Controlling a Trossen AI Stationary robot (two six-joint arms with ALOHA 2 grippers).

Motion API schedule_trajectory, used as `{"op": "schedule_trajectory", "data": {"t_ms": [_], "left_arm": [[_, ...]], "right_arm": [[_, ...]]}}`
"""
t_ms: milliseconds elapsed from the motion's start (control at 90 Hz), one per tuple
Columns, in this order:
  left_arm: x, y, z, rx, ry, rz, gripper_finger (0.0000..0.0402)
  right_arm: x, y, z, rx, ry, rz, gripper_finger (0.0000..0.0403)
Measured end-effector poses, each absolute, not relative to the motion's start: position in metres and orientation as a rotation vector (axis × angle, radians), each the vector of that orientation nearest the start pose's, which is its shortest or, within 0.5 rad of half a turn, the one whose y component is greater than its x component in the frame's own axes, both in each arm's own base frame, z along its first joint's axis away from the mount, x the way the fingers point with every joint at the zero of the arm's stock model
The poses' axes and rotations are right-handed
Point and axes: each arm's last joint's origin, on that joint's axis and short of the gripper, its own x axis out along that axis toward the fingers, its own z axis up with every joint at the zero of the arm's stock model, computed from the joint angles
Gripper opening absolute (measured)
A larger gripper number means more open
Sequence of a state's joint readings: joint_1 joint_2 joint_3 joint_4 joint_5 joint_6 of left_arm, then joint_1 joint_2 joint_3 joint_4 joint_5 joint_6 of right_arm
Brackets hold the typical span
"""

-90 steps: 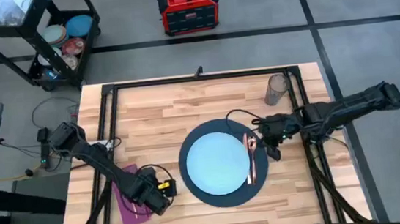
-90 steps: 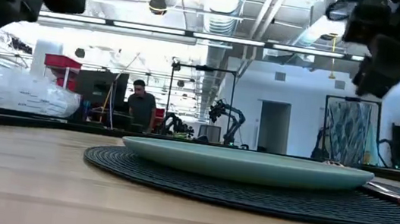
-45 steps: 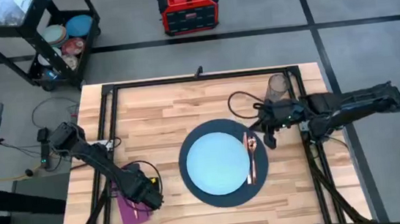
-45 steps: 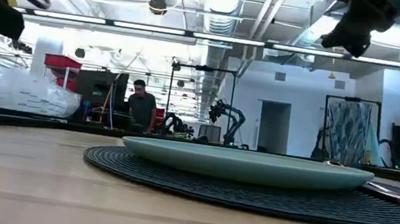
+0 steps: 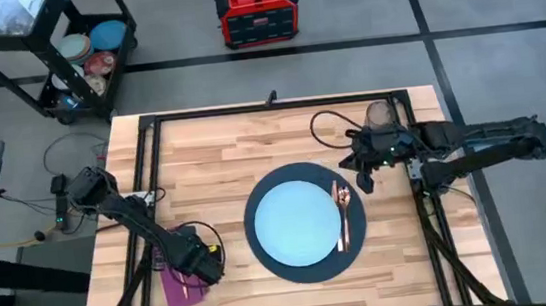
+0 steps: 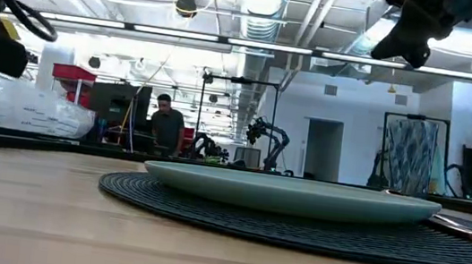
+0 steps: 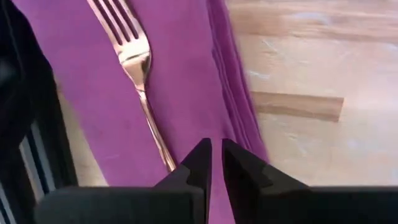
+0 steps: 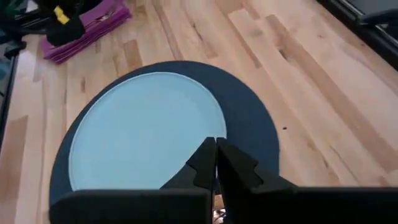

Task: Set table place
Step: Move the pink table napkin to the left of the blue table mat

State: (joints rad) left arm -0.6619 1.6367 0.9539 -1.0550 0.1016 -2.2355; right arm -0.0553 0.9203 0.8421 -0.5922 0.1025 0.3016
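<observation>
Hovering over the napkin (image 7: 186, 81) at the table's (image 5: 213, 159) left edge, left gripper (image 7: 216, 163), fingers together, holding nothing. Fork (image 7: 140, 74) lies on the napkin, just ahead of the fingertips. Right gripper (image 8: 216, 158) raised above the mat's (image 5: 359, 227) right side, near the tumbler (image 5: 380, 118), fingers together, empty. Plate (image 5: 298, 221) centred on the mat; spoon and knife (image 5: 342, 215) on the mat, right of the plate.

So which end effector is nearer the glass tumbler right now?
The right. The right end effector sits just in front of the glass tumbler by the mat's far right edge, while the left end effector is across the table over the napkin.
</observation>
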Motion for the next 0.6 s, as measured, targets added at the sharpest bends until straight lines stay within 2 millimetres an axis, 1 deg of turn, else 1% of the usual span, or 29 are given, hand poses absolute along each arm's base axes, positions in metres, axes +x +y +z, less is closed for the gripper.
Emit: {"op": "schedule_trajectory", "data": {"t_ms": [167, 422, 600], "left_arm": [[0.196, -0.15, 0.161, -1.109, 1.318, 1.39, 0.002], [0.203, -0.144, 0.15, -1.154, 1.299, 1.31, 0.002], [0.207, -0.138, 0.149, -1.13, 1.32, 1.277, 0.002]], "right_arm": [[0.184, -0.018, 0.294, 0.274, 0.645, -0.246, 0.0], [0.183, -0.026, 0.294, 0.286, 0.639, -0.284, 0.0], [0.183, -0.03, 0.294, 0.292, 0.636, -0.303, 0.0]]}}
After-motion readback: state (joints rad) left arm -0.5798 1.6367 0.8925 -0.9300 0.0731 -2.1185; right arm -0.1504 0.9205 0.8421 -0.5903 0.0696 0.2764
